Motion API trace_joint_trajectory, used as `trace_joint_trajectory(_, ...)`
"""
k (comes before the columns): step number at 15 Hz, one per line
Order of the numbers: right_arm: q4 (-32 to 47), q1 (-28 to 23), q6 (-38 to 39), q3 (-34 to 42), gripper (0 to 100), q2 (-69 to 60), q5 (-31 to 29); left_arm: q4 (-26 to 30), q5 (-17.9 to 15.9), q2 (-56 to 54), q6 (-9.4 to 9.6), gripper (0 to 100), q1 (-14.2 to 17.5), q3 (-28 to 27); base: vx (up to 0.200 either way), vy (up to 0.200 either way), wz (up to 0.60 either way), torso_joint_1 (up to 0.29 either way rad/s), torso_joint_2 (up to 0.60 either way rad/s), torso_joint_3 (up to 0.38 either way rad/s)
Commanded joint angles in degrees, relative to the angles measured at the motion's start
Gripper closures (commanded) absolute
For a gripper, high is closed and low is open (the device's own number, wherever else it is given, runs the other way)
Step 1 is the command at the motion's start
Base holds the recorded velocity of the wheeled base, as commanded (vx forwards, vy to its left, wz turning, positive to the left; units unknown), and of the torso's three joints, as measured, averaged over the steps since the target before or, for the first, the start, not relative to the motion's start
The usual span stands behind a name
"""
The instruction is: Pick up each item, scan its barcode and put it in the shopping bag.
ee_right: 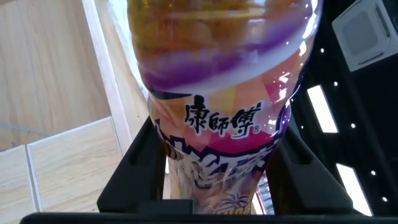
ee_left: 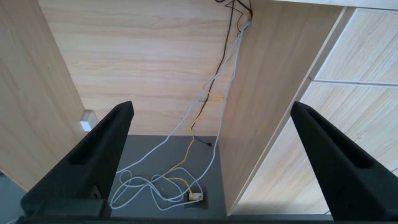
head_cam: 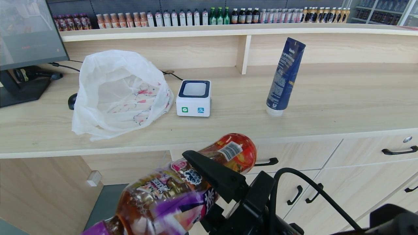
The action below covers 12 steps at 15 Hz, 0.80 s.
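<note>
We are pinching the tea bottle (head_cam: 176, 192) between our right gripper's (ee_right: 221, 168) jaws, below and in front of the scanner (head_cam: 194, 98), scanning and bagging both pending, with the blue tube (head_cam: 285, 78) waiting to its right, the seemingly empty shopping bag (head_cam: 120, 91) to its left, and our left gripper (ee_left: 211, 155) gaping.

An amber tea bottle (head_cam: 183, 189) with a purple label hangs tilted before the bench's (head_cam: 343, 107) front edge, clamped in the right tool (ee_right: 219, 168), barcode up. On the bench, a white shopping bag (head_cam: 117, 93) slumps open left of centre. A white scanner (head_cam: 194, 98) sits just beside it, and a dark blue tube (head_cam: 285, 76) stands cap-down toward the right end.
</note>
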Motion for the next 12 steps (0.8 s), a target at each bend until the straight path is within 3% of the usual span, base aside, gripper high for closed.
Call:
trace_joint_trajectory(1,-0.1,0.0,-0.1,0.0,100,0.2,0.0,0.0,0.0,0.1,-0.01,0,0.0,0.0,0.000,0.000,0.00,0.000,0.00,0.000)
trace_joint_trajectory(12,-0.1,-0.1,1.7,0.1,100,0.3,0.0,0.0,0.0,0.0,-0.01,0,0.0,0.0,0.000,0.000,0.00,0.000,0.00,0.000)
